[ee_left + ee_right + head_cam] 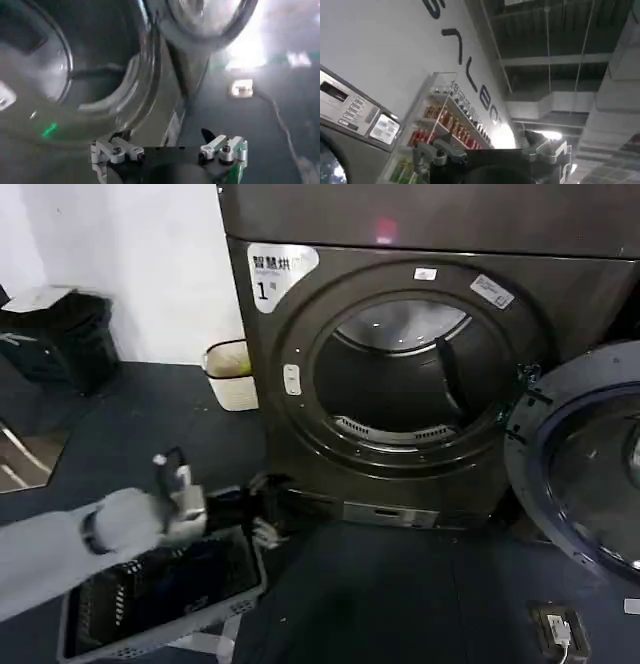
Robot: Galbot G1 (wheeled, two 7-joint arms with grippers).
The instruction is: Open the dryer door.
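Dryer door (580,469) swung wide open, well off to the right of the left gripper (183,502), drum (400,374) ahead of it, basket (150,604) right below, can't tell if either gripper's open or closed

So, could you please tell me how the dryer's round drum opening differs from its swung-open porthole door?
The round drum opening faces forward, whole in the head view; the porthole door hangs swung out to its right, cut by the picture's edge. The opening shows the hollow metal drum; the door shows its grey inner side around dark glass. Both are round.
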